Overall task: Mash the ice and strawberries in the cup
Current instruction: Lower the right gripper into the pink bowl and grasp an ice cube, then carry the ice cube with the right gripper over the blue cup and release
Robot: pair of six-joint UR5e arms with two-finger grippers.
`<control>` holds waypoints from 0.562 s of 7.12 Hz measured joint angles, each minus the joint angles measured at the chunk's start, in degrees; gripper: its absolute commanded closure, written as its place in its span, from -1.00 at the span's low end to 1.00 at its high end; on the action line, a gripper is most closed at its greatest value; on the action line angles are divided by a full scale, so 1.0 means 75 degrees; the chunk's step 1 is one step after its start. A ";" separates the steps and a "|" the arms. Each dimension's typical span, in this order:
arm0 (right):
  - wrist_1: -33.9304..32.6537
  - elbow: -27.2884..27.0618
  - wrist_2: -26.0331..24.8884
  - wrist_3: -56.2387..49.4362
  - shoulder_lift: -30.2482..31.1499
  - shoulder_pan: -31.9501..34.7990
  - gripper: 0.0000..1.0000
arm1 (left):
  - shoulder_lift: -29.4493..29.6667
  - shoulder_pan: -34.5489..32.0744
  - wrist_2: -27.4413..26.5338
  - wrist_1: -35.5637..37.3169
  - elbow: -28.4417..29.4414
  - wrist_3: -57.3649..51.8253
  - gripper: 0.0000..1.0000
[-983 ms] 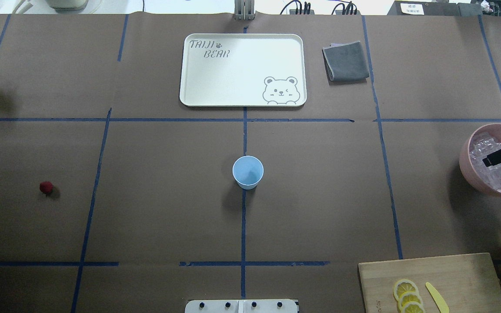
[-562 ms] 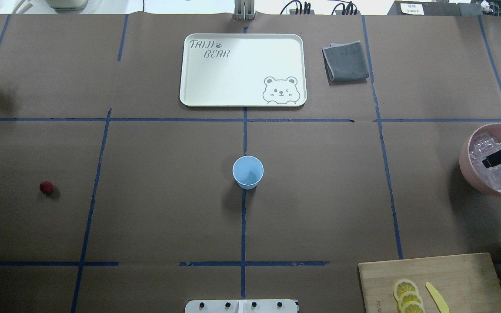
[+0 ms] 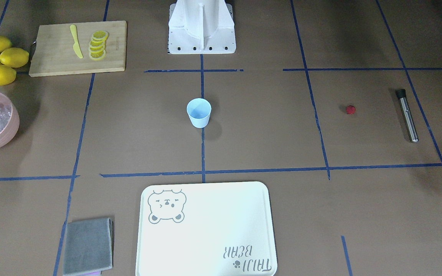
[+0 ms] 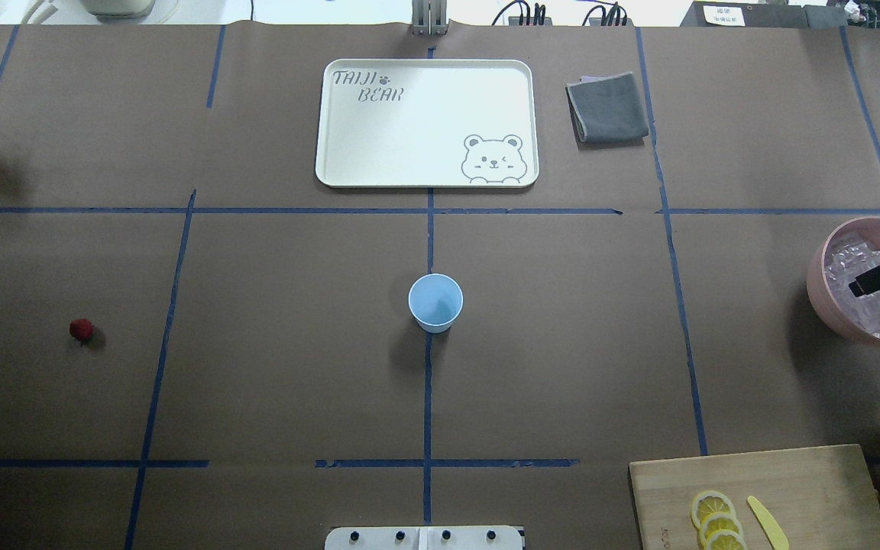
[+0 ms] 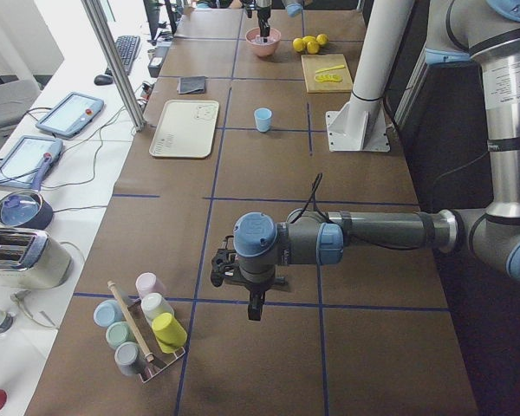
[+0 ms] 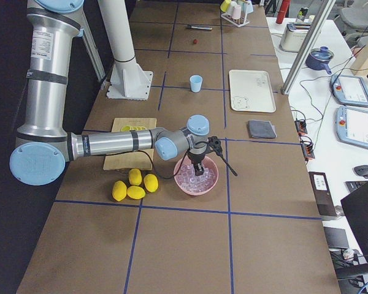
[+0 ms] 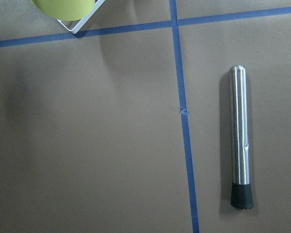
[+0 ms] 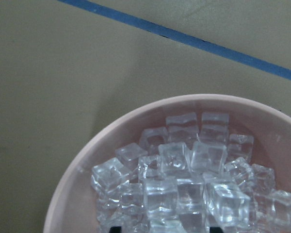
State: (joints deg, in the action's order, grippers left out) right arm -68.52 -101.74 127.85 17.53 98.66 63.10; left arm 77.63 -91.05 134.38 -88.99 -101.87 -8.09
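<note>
Found R fingers (image 4: 877, 279) over ice (image 8: 184, 179) in pink bowl (image 4: 818, 294) at right edge of overhead frame, tips spread w/ cubes between, nothing gripped. Saw cup (image 4: 435, 302) upright at frame centre on counter (image 4: 562, 344), strawberry (image 4: 82, 329) well apart at mid-left, near steel muddler (image 7: 241, 141). Couldn't tell whether L fingers (image 5: 255, 308) were spread or clenched, shown only in side view, low centre, above counter.

The tray (image 4: 425, 122) carries the words "TAIJI BEAR" in grey beside a small paw mark. In the front-facing view the words appear upside down. No other text is legible.
</note>
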 measured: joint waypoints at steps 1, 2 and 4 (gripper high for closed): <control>-0.0003 0.0030 0.0002 -0.0003 0.0003 -0.0022 -0.27 | 0.0005 0.0000 0.0000 -0.0002 0.0000 0.0000 -1.00; -0.0004 0.0071 0.0006 -0.0004 0.0004 -0.0057 -0.25 | 0.0004 0.0000 0.0000 -0.0005 0.0000 0.0000 -1.00; -0.0012 0.0095 0.0022 -0.0005 0.0013 -0.0096 0.37 | 0.0003 0.0000 0.0000 0.0002 0.0000 0.0000 -1.00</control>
State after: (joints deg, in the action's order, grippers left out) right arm -68.61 -101.03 128.02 17.49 98.76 62.38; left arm 77.65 -91.06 134.38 -88.98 -101.87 -8.09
